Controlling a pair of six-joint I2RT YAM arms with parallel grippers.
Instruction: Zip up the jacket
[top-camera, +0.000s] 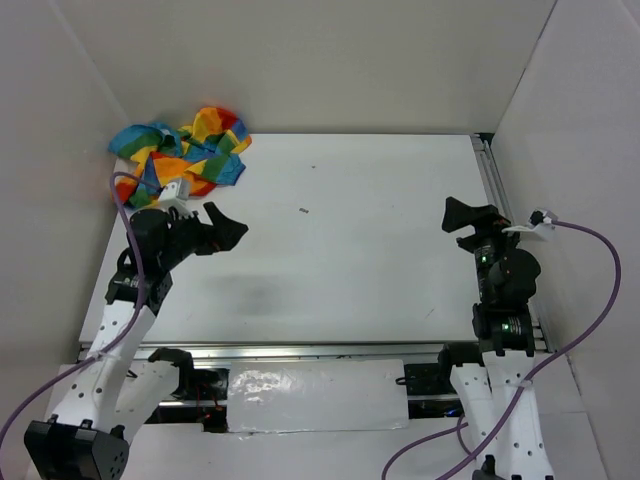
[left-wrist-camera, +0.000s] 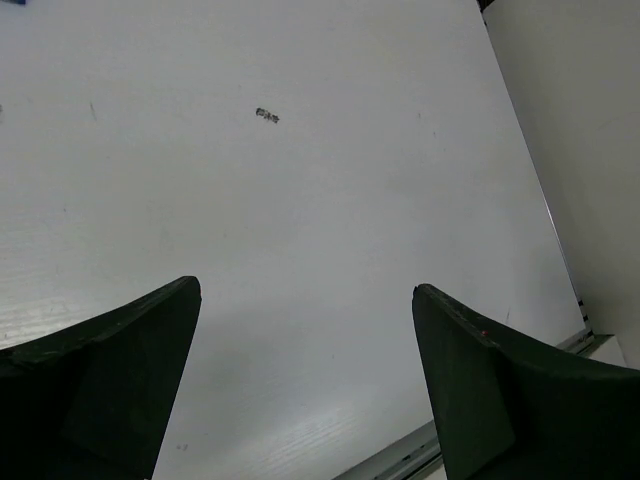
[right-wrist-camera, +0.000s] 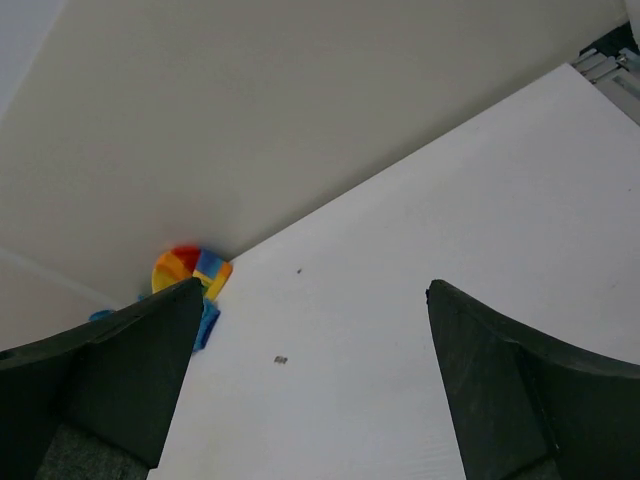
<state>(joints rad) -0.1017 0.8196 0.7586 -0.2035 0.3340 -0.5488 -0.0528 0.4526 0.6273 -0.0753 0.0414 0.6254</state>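
The jacket (top-camera: 185, 153) lies crumpled in a heap at the far left corner of the table, showing red, orange, yellow, green and blue stripes; its zipper is hidden in the folds. A bit of it shows in the right wrist view (right-wrist-camera: 190, 272), partly behind a finger. My left gripper (top-camera: 232, 228) is open and empty, just in front and to the right of the heap; the left wrist view (left-wrist-camera: 305, 290) shows only bare table between its fingers. My right gripper (top-camera: 455, 218) is open and empty at the right side, far from the jacket (right-wrist-camera: 312, 290).
White walls enclose the table (top-camera: 350, 240) at the back, left and right. A small dark speck (top-camera: 303, 210) lies on the table mid-left. A metal rail (top-camera: 500, 190) runs along the right edge. Cables hang from both arms.
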